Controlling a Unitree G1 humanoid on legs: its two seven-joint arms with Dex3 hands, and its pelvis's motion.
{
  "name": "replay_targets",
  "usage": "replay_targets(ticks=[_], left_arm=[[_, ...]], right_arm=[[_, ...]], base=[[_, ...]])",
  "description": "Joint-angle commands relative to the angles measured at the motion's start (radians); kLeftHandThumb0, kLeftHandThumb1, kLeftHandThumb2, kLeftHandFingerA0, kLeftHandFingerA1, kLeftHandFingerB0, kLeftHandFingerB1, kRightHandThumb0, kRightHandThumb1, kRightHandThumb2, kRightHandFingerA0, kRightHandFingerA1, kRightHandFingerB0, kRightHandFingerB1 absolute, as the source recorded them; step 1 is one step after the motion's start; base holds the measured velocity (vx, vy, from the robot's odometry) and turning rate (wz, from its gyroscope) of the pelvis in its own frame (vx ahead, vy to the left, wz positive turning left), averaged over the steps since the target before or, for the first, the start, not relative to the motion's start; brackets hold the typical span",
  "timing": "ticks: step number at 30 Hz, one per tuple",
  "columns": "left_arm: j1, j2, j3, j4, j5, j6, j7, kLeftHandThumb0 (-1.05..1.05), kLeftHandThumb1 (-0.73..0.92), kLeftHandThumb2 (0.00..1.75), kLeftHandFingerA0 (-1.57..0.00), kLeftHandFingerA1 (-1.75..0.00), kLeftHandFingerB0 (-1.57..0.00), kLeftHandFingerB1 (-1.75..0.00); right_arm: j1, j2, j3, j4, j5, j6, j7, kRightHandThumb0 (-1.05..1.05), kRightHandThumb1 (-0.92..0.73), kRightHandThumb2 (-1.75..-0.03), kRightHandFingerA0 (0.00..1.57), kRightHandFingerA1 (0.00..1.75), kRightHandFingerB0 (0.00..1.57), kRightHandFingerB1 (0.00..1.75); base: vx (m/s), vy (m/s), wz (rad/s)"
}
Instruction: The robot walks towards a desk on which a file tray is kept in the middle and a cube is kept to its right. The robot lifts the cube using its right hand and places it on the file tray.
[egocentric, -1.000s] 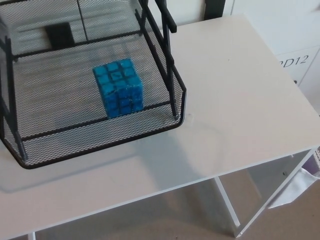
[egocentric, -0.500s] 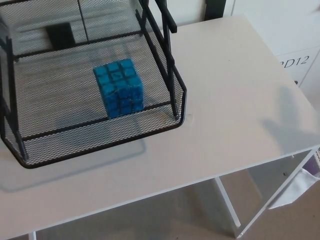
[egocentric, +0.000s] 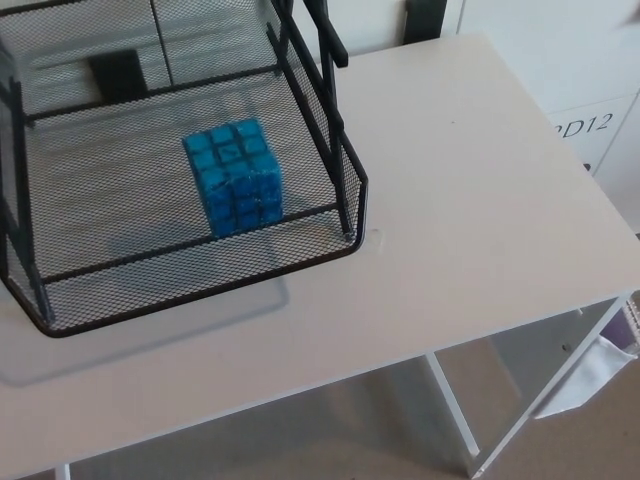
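Observation:
A blue cube (egocentric: 234, 176) with a grid of small squares on its faces rests on the mesh floor of the black wire file tray (egocentric: 200, 285). It sits toward the tray's right front part, a little back from the front rim. The tray stands on the left half of the white desk (egocentric: 470, 210). Neither of my hands shows in the head view.
Black upright posts (egocentric: 310, 40) rise from the tray's right side. White cabinets with a label (egocentric: 585, 125) stand past the desk's right edge. Below the desk's front edge I see white frame legs (egocentric: 455, 420) and beige floor.
The shadow that lay on the desk's right part half a second ago is gone. The whole picture has shifted slightly, so the camera moved. The cube stays in the tray.

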Motion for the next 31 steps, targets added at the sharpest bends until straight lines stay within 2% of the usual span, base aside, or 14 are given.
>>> replay_targets(ticks=[1, 2, 3, 4, 8, 9, 10, 17, 18, 21, 24, 25, 30, 31], left_arm=[[-0.012, 0.053, 0.022, 0.009, -0.008, 0.015, -0.013, -0.78, 0.92, 0.75, -0.44, -0.44, -0.3, -0.36], [0.003, 0.052, 0.023, 0.003, -0.007, -0.008, -0.012, -0.79, 0.92, 0.75, -0.45, -0.44, -0.31, -0.36], [0.012, 0.044, 0.025, -0.002, -0.01, -0.013, -0.014, -0.77, 0.92, 0.75, -0.46, -0.44, -0.32, -0.37], [0.019, 0.04, 0.013, -0.003, 0.001, -0.023, -0.013, -0.75, 0.92, 0.75, -0.45, -0.43, -0.32, -0.36], [0.034, 0.025, -0.015, -0.011, 0.027, -0.036, -0.004, -0.76, 0.92, 0.74, -0.46, -0.43, -0.33, -0.36], [0.036, 0.02, -0.031, -0.01, 0.044, -0.039, 0.012, -0.78, 0.92, 0.73, -0.52, -0.47, -0.33, -0.38], [0.034, 0.017, -0.038, -0.006, 0.049, -0.036, 0.014, -0.76, 0.92, 0.74, -0.47, -0.45, -0.31, -0.37], [0.048, 0.027, -0.041, -0.001, 0.043, -0.045, 0.007, -0.8, 0.91, 0.76, -0.44, -0.47, -0.3, -0.39], [0.048, 0.029, -0.045, -0.003, 0.046, -0.047, 0.008, -0.8, 0.92, 0.77, -0.44, -0.46, -0.3, -0.39], [0.046, 0.029, -0.053, 0.003, 0.052, -0.051, 0.021, -0.81, 0.92, 0.76, -0.45, -0.46, -0.31, -0.38], [0.04, 0.025, -0.05, 0.002, 0.046, -0.046, 0.016, -0.79, 0.92, 0.76, -0.46, -0.47, -0.32, -0.39], [0.044, 0.026, -0.048, -0.003, 0.046, -0.049, 0.013, -0.8, 0.92, 0.76, -0.44, -0.46, -0.3, -0.38], [0.053, 0.031, -0.045, -0.008, 0.047, -0.06, 0.007, -0.81, 0.92, 0.76, -0.43, -0.46, -0.31, -0.38], [0.053, 0.032, -0.045, -0.009, 0.047, -0.058, 0.006, -0.78, 0.92, 0.78, -0.39, -0.42, -0.29, -0.35]], right_arm=[[0.19, 0.001, 0.033, 0.232, 0.129, -0.254, 0.013, -0.66, -0.57, -0.57, 0.27, 0.6, 0.0, 0.37], [0.2, -0.007, 0.053, 0.239, 0.139, -0.271, 0.071, -0.65, -0.43, -0.85, 0.23, 0.6, 0.02, 0.3], [0.201, -0.021, 0.08, 0.247, 0.134, -0.253, 0.104, -0.64, -0.58, -0.58, 0.28, 0.49, 0.08, 0.3], [0.192, -0.038, 0.105, 0.274, 0.123, -0.252, 0.13, -0.7, -0.45, -0.81, 0.29, 0.52, 0.08, 0.41], [0.16, -0.089, 0.194, 0.356, 0.111, -0.26, 0.162, -0.71, -0.44, -0.81, 0.31, 0.52, 0.08, 0.42], [0.162, -0.098, 0.221, 0.354, 0.11, -0.272, 0.19, -0.66, -0.53, -0.56, 0.35, 0.41, 0.13, 0.33], [0.165, -0.104, 0.232, 0.354, 0.124, -0.278, 0.218, -0.77, -0.45, -0.79, 0.22, 0.5, 0.07, 0.44], [0.115, -0.118, 0.293, 0.468, 0.168, -0.318, 0.191, -0.65, -0.51, -0.56, 0.3, 0.37, 0.11, 0.3], [0.111, -0.12, 0.301, 0.476, 0.179, -0.325, 0.189, -0.7, -0.43, -0.79, 0.24, 0.48, 0.05, 0.35], [0.102, -0.122, 0.322, 0.497, 0.199, -0.342, 0.177, -0.71, -0.43, -0.79, 0.23, 0.48, 0.05, 0.33], [0.097, -0.132, 0.355, 0.507, 0.202, -0.36, 0.158, -0.69, -0.52, -0.57, 0.19, 0.39, 0.06, 0.29], [0.096, -0.132, 0.354, 0.516, 0.217, -0.357, 0.161, -0.69, -0.41, -0.77, 0.13, 0.46, 0.07, 0.38], [0.099, -0.138, 0.381, 0.529, 0.238, -0.373, 0.153, -0.71, -0.42, -0.8, 0.15, 0.48, 0.06, 0.33], [0.101, -0.14, 0.385, 0.528, 0.238, -0.377, 0.151, -0.68, -0.53, -0.58, 0.22, 0.38, 0.09, 0.28]], base=[[0.0, 0.0, 0.0], [0.0, 0.0, 0.0], [0.0, 0.0, 0.0], [0.0, 0.0, 0.0], [0.0, 0.0, 0.0], [0.0, 0.0, 0.0], [0.0, 0.0, 0.0], [0.0, 0.0, 0.0], [0.0, 0.0, 0.0], [0.0, 0.0, 0.0], [0.0, 0.0, 0.0], [0.0, 0.0, 0.0], [0.0, 0.0, 0.0], [0.0, 0.0, 0.0]])
